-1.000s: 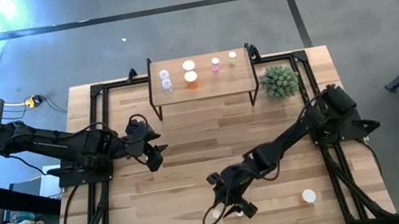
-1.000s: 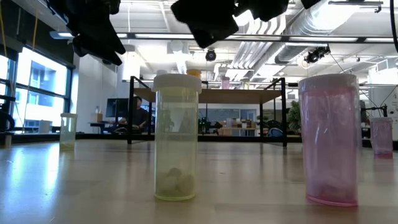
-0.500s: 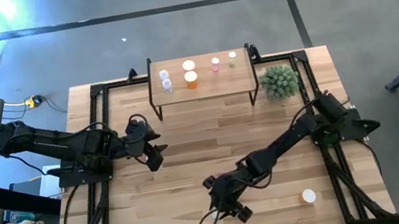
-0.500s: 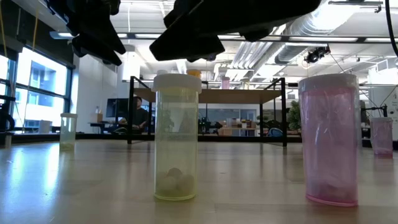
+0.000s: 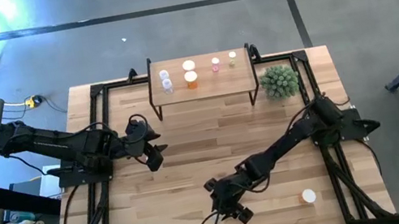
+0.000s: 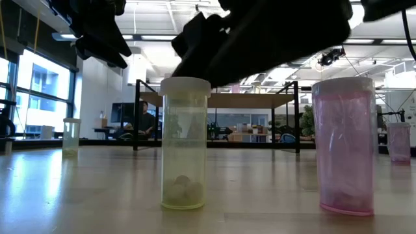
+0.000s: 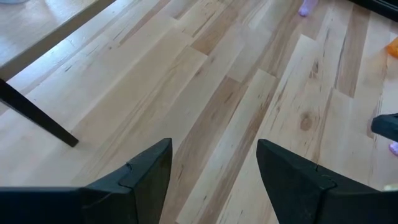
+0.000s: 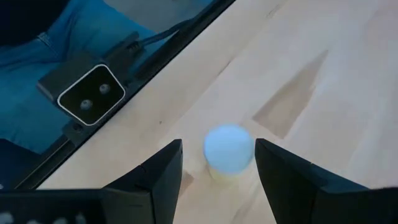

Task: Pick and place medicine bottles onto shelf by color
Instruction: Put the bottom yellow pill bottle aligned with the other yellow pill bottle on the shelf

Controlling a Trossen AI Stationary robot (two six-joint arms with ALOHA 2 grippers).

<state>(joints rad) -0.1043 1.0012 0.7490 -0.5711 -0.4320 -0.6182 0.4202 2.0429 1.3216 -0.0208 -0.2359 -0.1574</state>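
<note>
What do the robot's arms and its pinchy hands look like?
Both arms are dark, nearly black, built from chunky jointed links. The left gripper and the right gripper each end in two flat, wedge-shaped dark fingers. A thin dark cable loops off the right arm in the high view.

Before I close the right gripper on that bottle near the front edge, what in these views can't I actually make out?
- High view: the bottle under the right gripper is hidden by the arm.
- Right wrist view: the yellow-green bottle shows mostly its cap; its height between the open fingers is unreadable.
- Low view: that bottle has the dark arm above it, fingertips not distinguishable.
- Shelf bottles: too small in the high view to confirm colours.
- Left gripper: open, idle.
</note>
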